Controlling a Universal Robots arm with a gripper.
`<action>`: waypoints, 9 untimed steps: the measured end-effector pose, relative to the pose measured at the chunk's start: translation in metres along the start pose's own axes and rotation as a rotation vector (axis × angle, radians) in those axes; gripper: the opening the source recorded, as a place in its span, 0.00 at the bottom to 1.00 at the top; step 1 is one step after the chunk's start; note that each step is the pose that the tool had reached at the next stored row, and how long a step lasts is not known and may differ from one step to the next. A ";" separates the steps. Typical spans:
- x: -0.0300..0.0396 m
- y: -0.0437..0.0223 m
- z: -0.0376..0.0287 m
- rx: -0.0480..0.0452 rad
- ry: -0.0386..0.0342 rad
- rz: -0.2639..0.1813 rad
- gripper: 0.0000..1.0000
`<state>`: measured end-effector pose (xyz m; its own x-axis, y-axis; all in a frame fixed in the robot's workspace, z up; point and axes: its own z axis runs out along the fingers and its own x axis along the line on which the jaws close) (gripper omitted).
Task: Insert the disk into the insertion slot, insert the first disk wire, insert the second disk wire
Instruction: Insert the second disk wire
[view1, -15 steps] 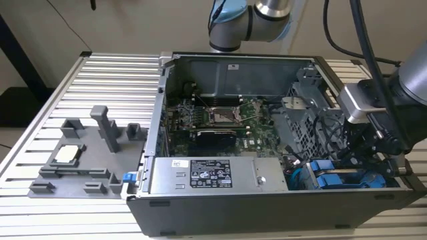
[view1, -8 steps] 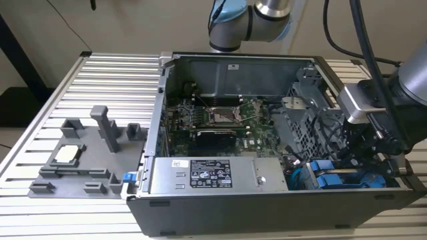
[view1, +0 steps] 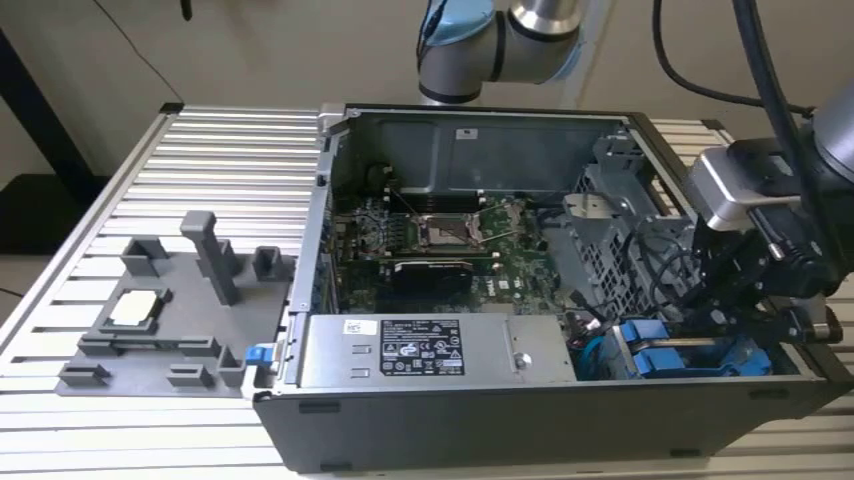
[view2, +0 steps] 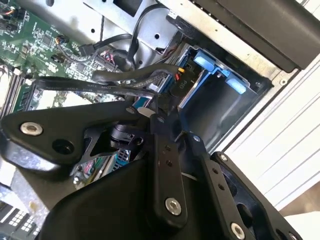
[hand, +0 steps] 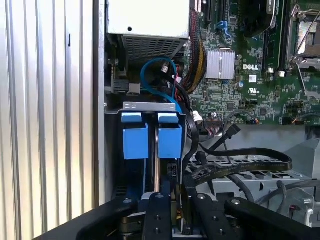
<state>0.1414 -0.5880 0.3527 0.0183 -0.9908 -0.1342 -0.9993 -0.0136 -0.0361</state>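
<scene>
Gripper (hand: 172, 220) down at the drive cage, among black cables.

Nearest the first wrist camera, the black fingers (hand: 157, 215) reach toward the disk (hand: 169, 141), whose blue carrier tabs stand upright in the insertion slot (hand: 150, 106). The fingers are slightly parted; whether they are clamped on anything cannot be told. In the exterior view the gripper (view1: 747, 300) hangs over the blue carriers at the case's near right corner, right of the power supply (view1: 414, 352).

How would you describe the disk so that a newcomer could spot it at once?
Start at the open computer case, then go to its corner at the exterior view's right, beside the gripper. The disk sits there in the grey cage; its bright blue carrier separates it from the grey power-supply box.
</scene>
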 end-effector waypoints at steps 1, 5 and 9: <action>-0.0006 -0.0001 -0.0043 -0.0001 0.0001 0.000 0.24; -0.0030 -0.0009 -0.0225 -0.0002 0.0003 0.000 0.24; -0.0038 -0.0011 -0.0279 -0.0003 0.0001 0.000 0.24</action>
<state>0.1415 -0.5879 0.3809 0.0185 -0.9908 -0.1341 -0.9993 -0.0138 -0.0358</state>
